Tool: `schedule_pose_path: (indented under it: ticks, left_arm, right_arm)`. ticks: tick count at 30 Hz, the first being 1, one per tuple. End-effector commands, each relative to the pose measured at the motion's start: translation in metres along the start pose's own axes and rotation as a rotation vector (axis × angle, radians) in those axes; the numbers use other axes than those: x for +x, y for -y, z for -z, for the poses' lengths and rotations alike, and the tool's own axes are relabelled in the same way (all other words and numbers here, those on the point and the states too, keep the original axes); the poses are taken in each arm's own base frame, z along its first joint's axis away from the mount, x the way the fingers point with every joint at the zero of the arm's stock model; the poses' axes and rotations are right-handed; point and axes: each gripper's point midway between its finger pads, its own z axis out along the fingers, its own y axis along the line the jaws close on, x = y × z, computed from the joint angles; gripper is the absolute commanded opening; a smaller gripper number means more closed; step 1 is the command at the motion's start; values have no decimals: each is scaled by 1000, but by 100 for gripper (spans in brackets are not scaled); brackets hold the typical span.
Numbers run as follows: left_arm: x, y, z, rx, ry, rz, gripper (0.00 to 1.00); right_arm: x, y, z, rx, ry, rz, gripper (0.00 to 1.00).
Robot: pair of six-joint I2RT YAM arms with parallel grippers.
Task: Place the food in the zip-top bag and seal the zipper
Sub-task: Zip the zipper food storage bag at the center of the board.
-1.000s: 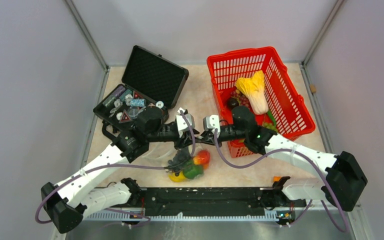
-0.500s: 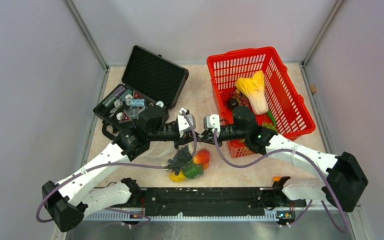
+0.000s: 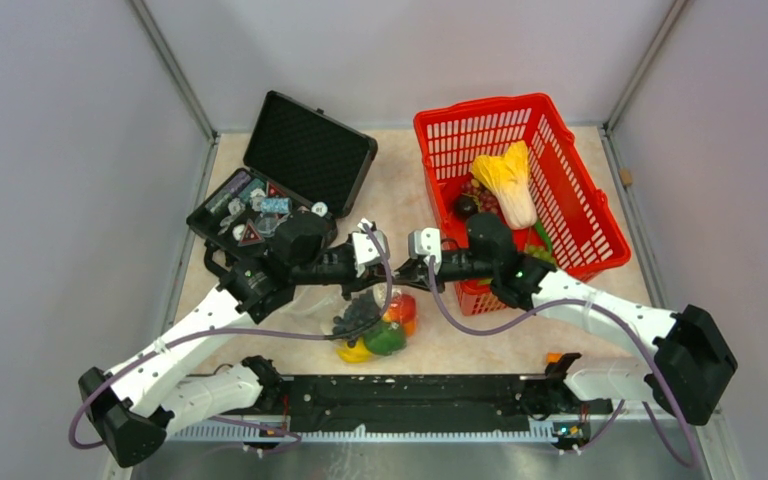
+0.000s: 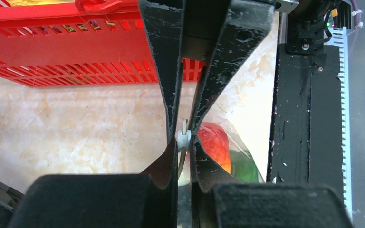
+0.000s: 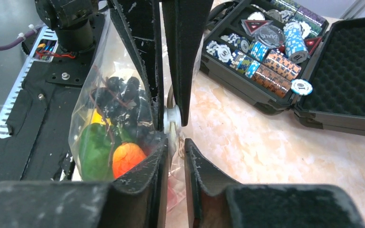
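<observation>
The clear zip-top bag [image 3: 368, 322] hangs between my two grippers above the table. It holds dark grapes [image 5: 119, 95], a green pepper [image 5: 95, 147], an orange-red fruit [image 4: 215, 142] and a yellow lemon [image 3: 353, 352]. My left gripper [image 4: 184, 140] is shut on the whitish zipper [image 4: 184, 134] at the bag's mouth. My right gripper [image 5: 175, 137] faces it tip to tip and is slightly open at the same zipper [image 5: 172, 118]. In the top view the left gripper [image 3: 388, 272] and the right gripper [image 3: 406, 272] nearly touch. A pale cabbage [image 3: 508, 180] lies in the red basket.
The red mesh basket [image 3: 578, 200] stands at the back right, close behind my right arm, with more toy food under the cabbage. An open black case [image 3: 305, 150] with poker chips [image 5: 266, 52] stands at the back left. A black rail [image 3: 410, 390] runs along the near edge.
The bag with its food has stayed at about the same height. My left gripper has shifted slightly to the left along the bag's mouth. The right gripper has hardly moved.
</observation>
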Motion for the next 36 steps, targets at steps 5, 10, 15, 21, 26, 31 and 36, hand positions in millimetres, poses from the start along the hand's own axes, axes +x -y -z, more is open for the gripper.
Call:
schedule_pose_path:
  ticks: [5,10,15,21,26,31,36]
  left_arm:
    - [-28,-1,5,5,62,-39,0]
    - [-26,-2,4,3,53,-34,0]
    - [-24,-2,3,2,41,-30,0]
    - [-25,-2,2,3,40,-32,0]
    - [-26,-3,1,1,39,-32,0]
    - [-25,-6,1,-18,32,-27,0]
    - [-26,-8,1,-24,36,-25,0]
  right_arm:
    - [-22,5,7,26,53,61,30]
    - [-27,8,10,23,27,80,26]
    - [-33,18,14,68,3,116,26]
    - [-41,23,15,70,-12,149,26]
    - [-43,18,13,30,-11,143,15]
    - [-41,11,13,12,-29,151,21]
    - [-45,8,13,17,-42,174,26]
